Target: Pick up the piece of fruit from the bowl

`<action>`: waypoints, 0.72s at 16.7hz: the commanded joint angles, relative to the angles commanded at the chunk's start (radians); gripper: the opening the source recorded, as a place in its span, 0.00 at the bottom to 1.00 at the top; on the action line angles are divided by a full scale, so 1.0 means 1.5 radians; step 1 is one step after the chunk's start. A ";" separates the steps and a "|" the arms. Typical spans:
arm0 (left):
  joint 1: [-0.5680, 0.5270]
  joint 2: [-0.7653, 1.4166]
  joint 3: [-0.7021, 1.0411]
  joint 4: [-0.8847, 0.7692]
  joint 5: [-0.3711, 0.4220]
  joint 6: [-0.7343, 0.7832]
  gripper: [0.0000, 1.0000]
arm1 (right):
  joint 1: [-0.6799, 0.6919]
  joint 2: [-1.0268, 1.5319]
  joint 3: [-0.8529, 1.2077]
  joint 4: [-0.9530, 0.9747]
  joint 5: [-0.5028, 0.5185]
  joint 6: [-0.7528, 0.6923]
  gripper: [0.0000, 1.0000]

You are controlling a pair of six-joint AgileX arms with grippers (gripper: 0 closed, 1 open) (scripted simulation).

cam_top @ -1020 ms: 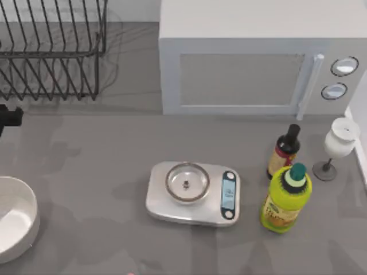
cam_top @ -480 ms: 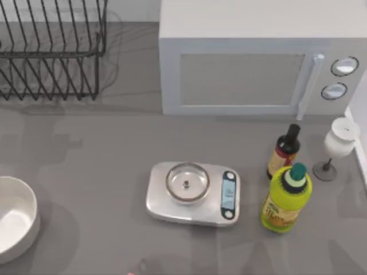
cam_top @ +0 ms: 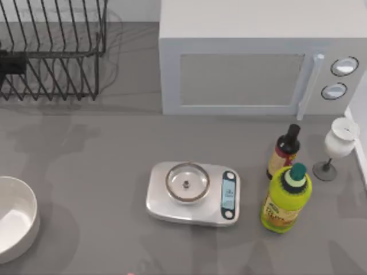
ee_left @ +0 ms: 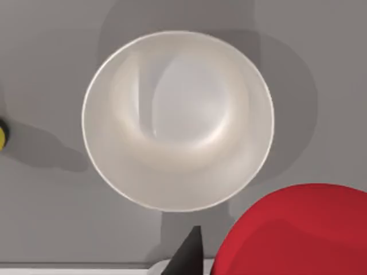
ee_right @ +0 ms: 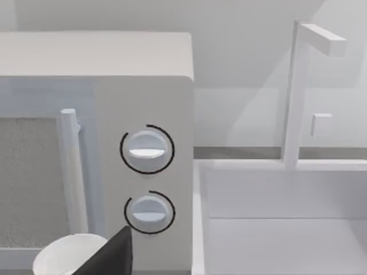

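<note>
The piece of fruit (ee_left: pixel 292 232) is gripped in my left hand (ee_left: pixel 198 260), raised directly above the bowl (ee_left: pixel 178 120), which sits on the surface (cam_top: pixel 103 172) at its left edge. My right hand (ee_right: pixel 112 255) faces the microwave (ee_right: pixel 143 114); its finger state I cannot tell.
</note>
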 joint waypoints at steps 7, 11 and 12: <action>-0.237 0.190 0.016 0.160 0.002 -0.232 0.00 | 0.000 0.000 0.000 0.000 0.000 0.000 1.00; -0.253 0.205 0.016 0.175 0.002 -0.247 0.00 | 0.000 0.000 0.000 0.000 0.000 0.000 1.00; -0.250 0.204 0.015 0.174 0.002 -0.246 0.00 | 0.000 0.000 0.000 0.000 0.000 0.000 1.00</action>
